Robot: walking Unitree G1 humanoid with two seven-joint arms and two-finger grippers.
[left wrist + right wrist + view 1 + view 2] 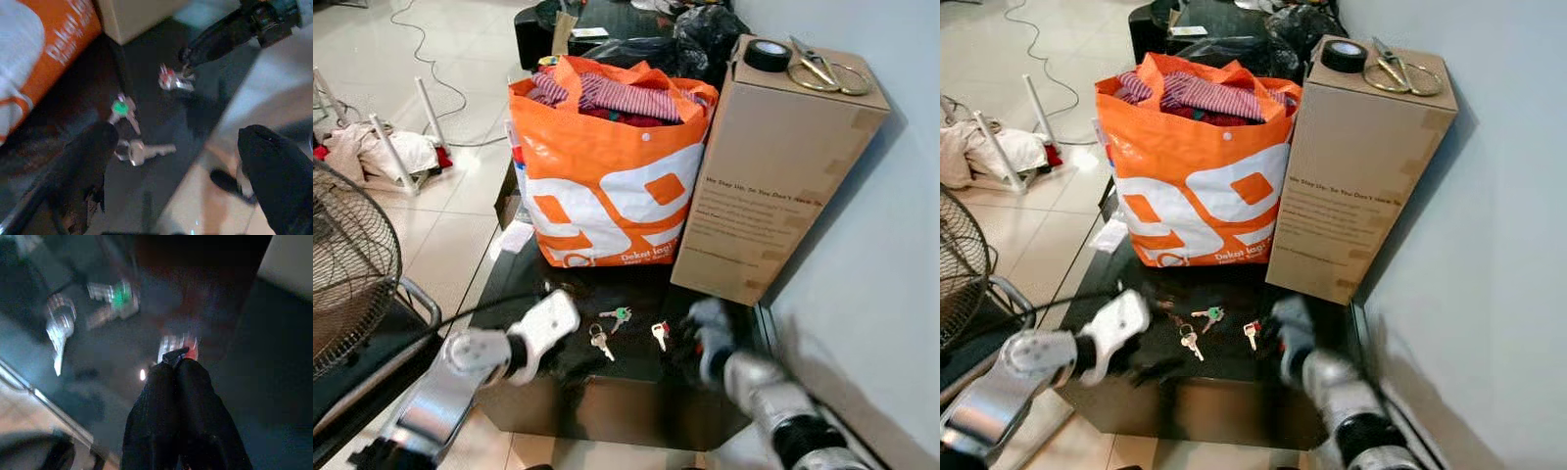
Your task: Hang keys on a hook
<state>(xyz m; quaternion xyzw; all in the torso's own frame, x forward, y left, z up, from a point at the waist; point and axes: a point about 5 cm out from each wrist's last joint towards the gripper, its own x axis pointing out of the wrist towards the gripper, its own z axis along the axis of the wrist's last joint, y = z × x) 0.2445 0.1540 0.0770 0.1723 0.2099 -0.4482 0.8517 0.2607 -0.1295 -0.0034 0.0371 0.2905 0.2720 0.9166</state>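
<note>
A fan stands at the far left. The left pincer hovers low over the near left part of the dark surface, its fingers spread wide apart, one finger just beside the silver key. Right of that lie the green-capped key and the red-capped key, all loose on the surface, close together but apart. Behind them stands an orange bag stuffed with clothes. The right pincer is closed, its fingertips pressed together at the red-capped key; whether it grips the key cannot be told. At far right stands a cardboard box bearing a tape roll and scissors.
</note>
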